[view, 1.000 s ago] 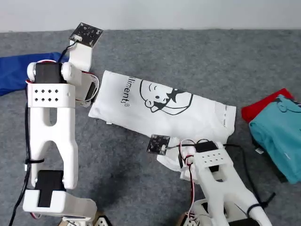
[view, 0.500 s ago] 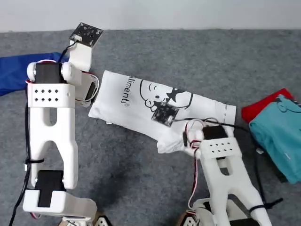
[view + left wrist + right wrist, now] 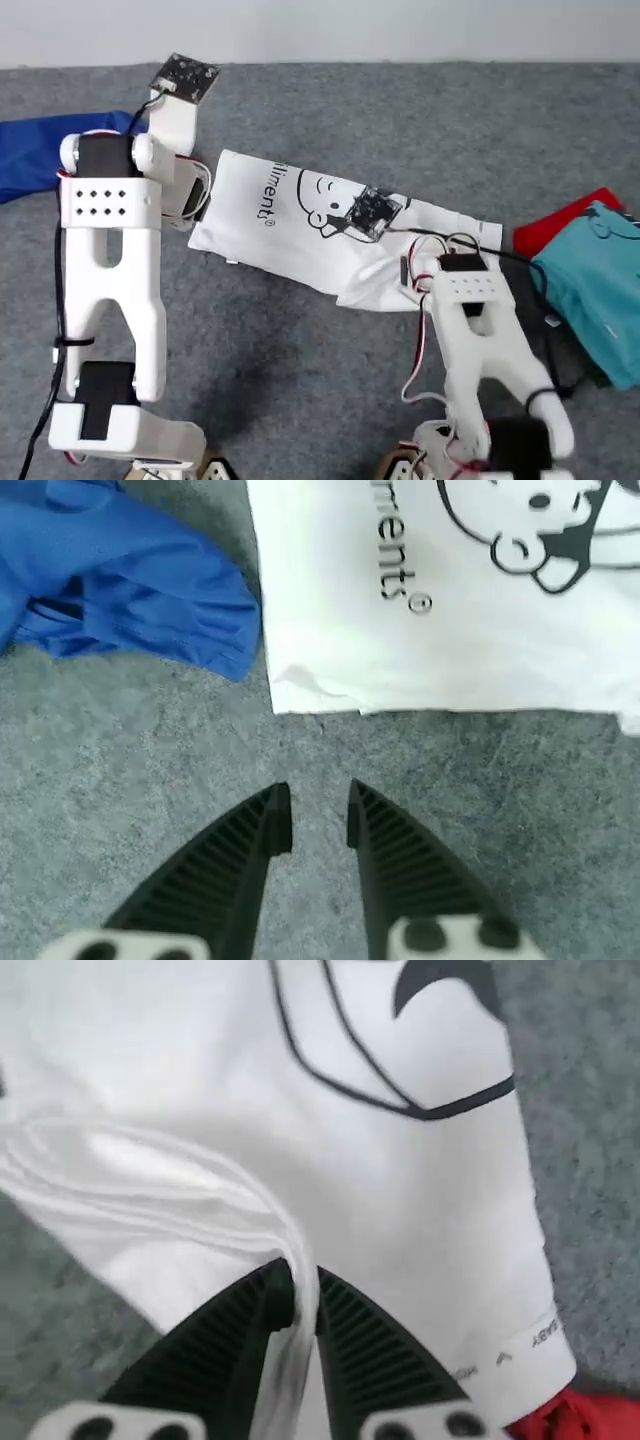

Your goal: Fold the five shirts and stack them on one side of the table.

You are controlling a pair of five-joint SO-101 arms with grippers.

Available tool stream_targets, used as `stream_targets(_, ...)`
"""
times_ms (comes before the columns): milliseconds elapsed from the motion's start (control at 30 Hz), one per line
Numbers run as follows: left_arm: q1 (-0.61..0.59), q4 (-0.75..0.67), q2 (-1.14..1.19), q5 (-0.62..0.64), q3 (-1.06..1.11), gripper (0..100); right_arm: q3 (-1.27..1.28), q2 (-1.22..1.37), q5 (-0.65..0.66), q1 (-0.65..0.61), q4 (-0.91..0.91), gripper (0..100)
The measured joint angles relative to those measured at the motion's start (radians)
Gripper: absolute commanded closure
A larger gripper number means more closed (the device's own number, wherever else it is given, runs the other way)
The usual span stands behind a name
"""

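A white shirt (image 3: 290, 225) with a black cartoon print lies partly folded across the middle of the grey table. My right gripper (image 3: 405, 268) is at its near right part, shut on a bunched fold of white fabric; the right wrist view shows the cloth (image 3: 400, 1180) pinched at the right gripper (image 3: 305, 1282). My left gripper (image 3: 190, 200) rests by the shirt's left edge. In the left wrist view the left gripper (image 3: 318, 805) is slightly open over bare carpet, just short of the shirt's hem (image 3: 480, 630).
A crumpled blue shirt (image 3: 30, 155) lies at the far left edge, close to the left gripper and beside the white hem (image 3: 130, 590). A red shirt (image 3: 565, 222) and a teal shirt (image 3: 600, 290) are piled at the right edge.
My right arm has moved away from the front edge, dragging the held white fold up over the shirt. The left arm has stayed in place.
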Motion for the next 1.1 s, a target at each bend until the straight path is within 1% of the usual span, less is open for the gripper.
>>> stream_targets(100,0.0,0.0,0.0,0.0,0.017,90,-0.055,0.083,-0.017,0.0,-0.063,86.4)
stream_targets(200,0.0,0.0,0.0,-0.003,0.021,90,-0.123,0.167,-0.02,0.0,-0.092,81.7)
stream_targets(400,0.0,0.0,0.0,-0.005,0.021,90,-0.222,0.304,-0.02,0.0,-0.103,81.4)
stream_targets(733,0.0,0.0,0.0,-0.005,0.021,90,-0.428,0.365,-0.02,0.008,-0.1,81.5)
stream_targets(800,0.0,0.0,0.0,-0.005,0.021,90,-0.457,0.365,-0.021,0.008,-0.044,81.5)
stream_targets(867,0.0,0.0,0.0,-0.005,0.021,90,-0.482,0.354,-0.021,-0.002,0.058,81.5)
stream_targets(1033,0.0,0.0,0.0,-0.005,0.021,90,-0.494,0.253,-0.021,-0.094,0.388,81.6)
stream_targets(1100,0.0,0.0,0.0,-0.005,0.021,90,-0.48,0.209,-0.023,-0.143,0.494,81.6)
